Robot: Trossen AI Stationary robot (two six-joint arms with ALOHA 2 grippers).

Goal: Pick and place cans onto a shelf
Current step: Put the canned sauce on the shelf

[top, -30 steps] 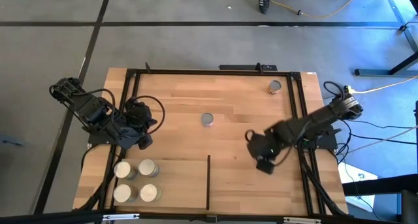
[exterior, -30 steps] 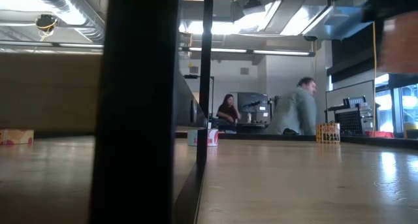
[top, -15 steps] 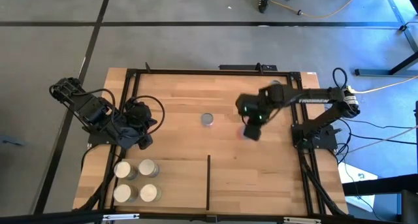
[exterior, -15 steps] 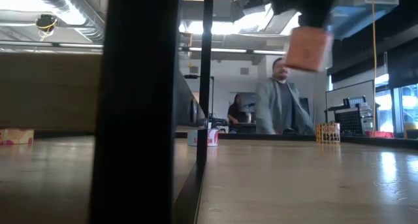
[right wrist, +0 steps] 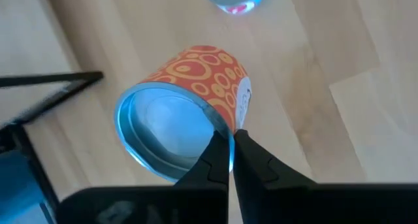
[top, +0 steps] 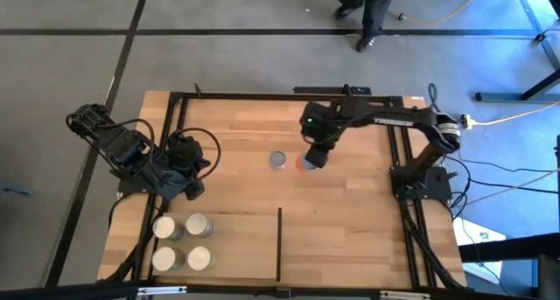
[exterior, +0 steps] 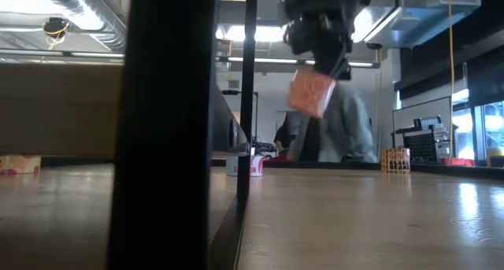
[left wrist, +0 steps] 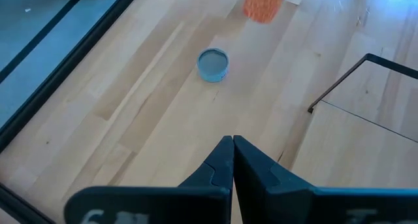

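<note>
My right gripper (top: 312, 156) hangs over the middle of the table, shut on an orange-patterned can (right wrist: 196, 87) with a silver top. A blue-topped can (top: 278, 160) stands on its base on the table just left of it. Several pale-topped cans (top: 198, 226) stand on the shelf (top: 241, 247) at the near left, with its thin black divider (top: 280, 243) on the right side. My left gripper (left wrist: 232, 145) is shut on nothing and waits at the table's left edge. My right gripper pinches the orange can's top rim (right wrist: 227, 127) between its two fingers, which come from above and slant down. The can (exterior: 311, 93) hangs tilted below the fingers, lifted well clear of the table.
Black frame rails (top: 398, 143) run along the table's edges. A black post (exterior: 169, 128) fills the left of the low view. A person (exterior: 339, 132) stands in the room behind the table. Bare wood lies right of the divider (top: 350, 239).
My right gripper has swung with the orange can from the table's near right part toward the far edge and the left, ending beside the blue-topped can. The can has stayed lifted clear of the table. The person behind the table has walked to the left.
</note>
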